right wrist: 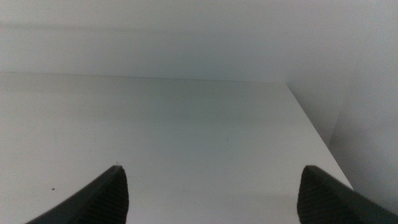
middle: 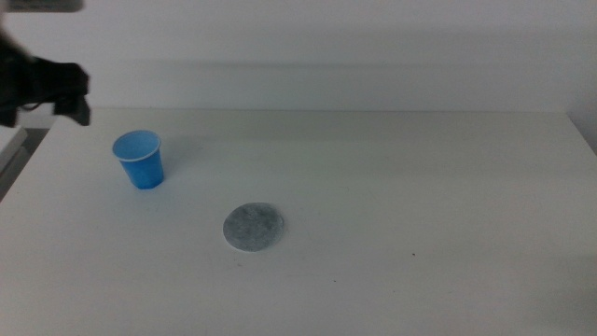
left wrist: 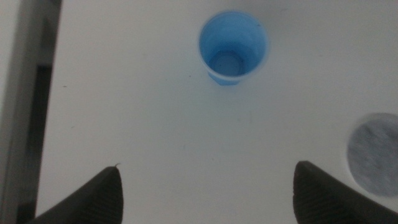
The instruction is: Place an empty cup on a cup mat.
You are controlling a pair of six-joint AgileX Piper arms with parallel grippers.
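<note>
The blue cup [middle: 139,159] stands upright and empty on the white table at the left. The grey cup mat [middle: 253,227] lies flat a little nearer and to the right of it, apart from the cup. My left gripper [middle: 51,89] hovers at the far left, above and in front of the cup. In the left wrist view its jaws stand wide apart and empty [left wrist: 205,186], with the cup [left wrist: 233,46] ahead and the mat [left wrist: 375,154] off to one side. My right gripper [right wrist: 211,190] is open and empty; the middle view does not show it.
The table's left edge [middle: 14,159] with a dark gap runs close beside the cup. The table's far right corner [right wrist: 289,87] shows in the right wrist view. A white wall stands behind the table.
</note>
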